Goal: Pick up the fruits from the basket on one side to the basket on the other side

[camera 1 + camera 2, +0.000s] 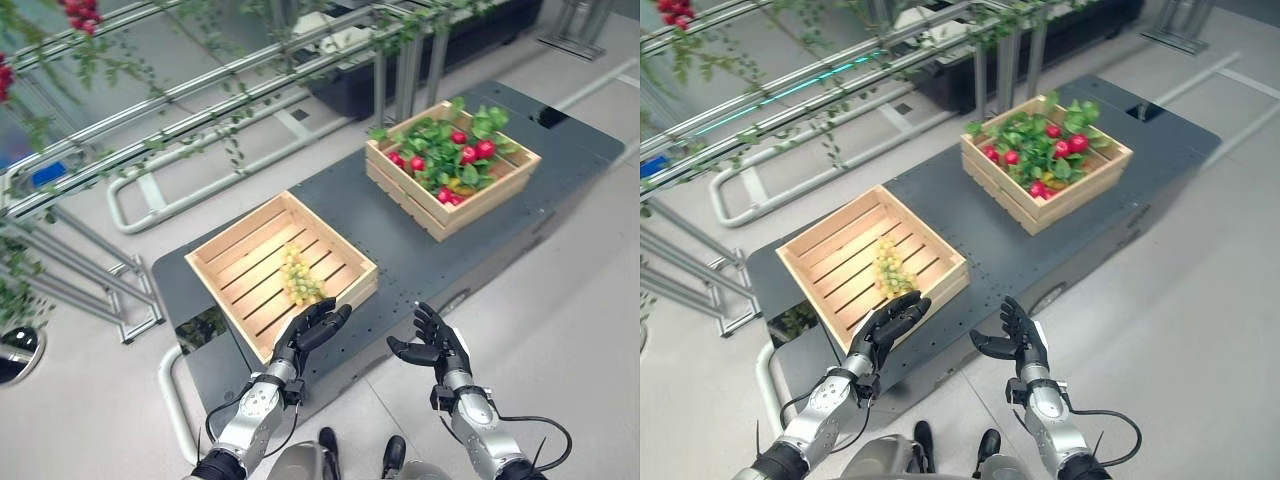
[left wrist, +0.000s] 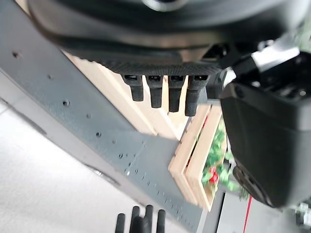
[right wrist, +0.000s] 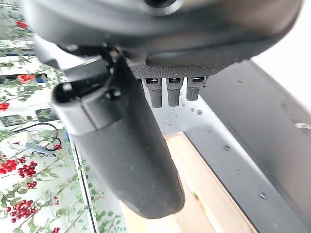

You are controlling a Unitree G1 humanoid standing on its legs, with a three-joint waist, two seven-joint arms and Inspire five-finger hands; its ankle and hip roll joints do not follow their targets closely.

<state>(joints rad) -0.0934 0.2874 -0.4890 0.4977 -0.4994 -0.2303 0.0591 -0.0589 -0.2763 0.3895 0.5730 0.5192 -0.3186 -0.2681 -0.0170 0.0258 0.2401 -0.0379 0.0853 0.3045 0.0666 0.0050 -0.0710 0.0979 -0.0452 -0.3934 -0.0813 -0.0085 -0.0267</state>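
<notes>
Two light wooden slatted crates stand on a dark grey table [image 1: 430, 262]. The near left crate [image 1: 282, 271] holds one bunch of green grapes [image 1: 298, 278]. The far right crate [image 1: 452, 166] is full of green leaves and several red fruits [image 1: 470, 154]. My left hand [image 1: 312, 330] hovers open at the near corner of the left crate, holding nothing. My right hand [image 1: 434, 346] is open too, empty, off the table's front edge. The left wrist view shows straight fingers [image 2: 167, 95] over the near crate and the far crate [image 2: 206, 167] beyond.
Metal rails [image 1: 200, 110] with hanging vines and red berries [image 1: 82, 14] run behind the table. A tubular frame [image 1: 150, 205] lies on the floor at the back left. Bare table lies between the crates.
</notes>
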